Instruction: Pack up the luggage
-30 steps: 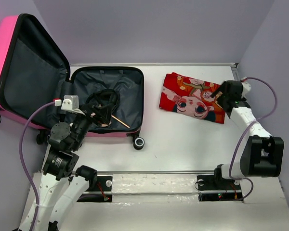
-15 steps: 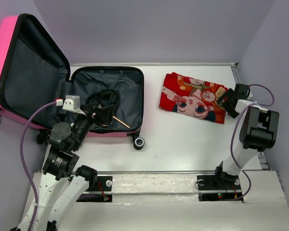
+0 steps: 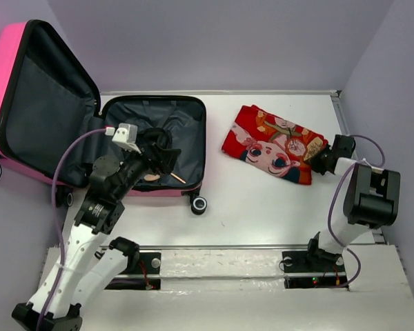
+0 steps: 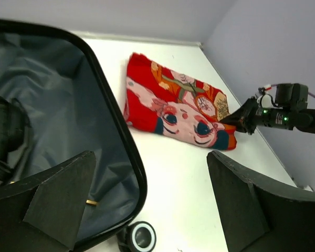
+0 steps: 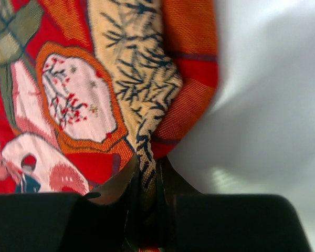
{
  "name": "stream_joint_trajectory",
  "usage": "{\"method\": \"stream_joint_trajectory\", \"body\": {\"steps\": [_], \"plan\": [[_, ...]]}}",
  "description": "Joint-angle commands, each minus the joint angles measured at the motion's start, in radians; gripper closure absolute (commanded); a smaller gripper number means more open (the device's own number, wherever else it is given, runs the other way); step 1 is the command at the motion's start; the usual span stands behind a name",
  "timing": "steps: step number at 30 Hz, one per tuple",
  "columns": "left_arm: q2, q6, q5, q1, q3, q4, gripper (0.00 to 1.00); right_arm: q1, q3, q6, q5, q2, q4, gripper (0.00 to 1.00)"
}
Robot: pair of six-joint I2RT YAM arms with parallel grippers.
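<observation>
Three lilac walls | white table | left jaws wide, empty | right jaws pinching red cloth

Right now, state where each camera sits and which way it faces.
Top external: above and behind the bases, looking down on table, open luggage, red cloth; left gripper and right gripper show.
Left wrist: over the luggage, facing right toward the cloth; its open fingers frame the view.
Right wrist: at the cloth's edge, jaws shut on it.
Shared: top and left wrist both show the right gripper pinching the cloth.
</observation>
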Motion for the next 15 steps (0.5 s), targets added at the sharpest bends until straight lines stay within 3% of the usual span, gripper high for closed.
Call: {"method": "stream_joint_trajectory", "body": {"steps": [1, 4, 8, 9, 11, 15], "plan": [[0.113, -0.059, 0.184, -0.01, 0.028, 0.079, 0.01, 0.002, -0.163, -0.006, -0.014, -0.227, -0.051, 0.93], [0.169, -0.085, 0.184, -0.074, 0.071, 0.079, 0.01, 0.002, -0.313, -0.006, -0.008, -0.442, -0.06, 0.93], [0.302, -0.09, -0.021, -0.295, 0.166, 0.053, 0.01, 0.002, -0.422, -0.014, 0.017, -0.718, -0.127, 0.93], [0.345, -0.088, -0.055, -0.379, 0.215, 0.026, 0.01, 0.002, -0.429, -0.017, 0.026, -0.746, -0.138, 0.93], [0.481, -0.087, -0.125, -0.431, 0.272, 0.001, 0.01, 0.002, -0.42, -0.026, 0.024, -0.779, -0.162, 0.93], [0.744, -0.028, -0.227, -0.453, 0.507, -0.063, 0.01, 0.002, -0.41, -0.028, -0.005, -0.769, -0.161, 0.93]]}}
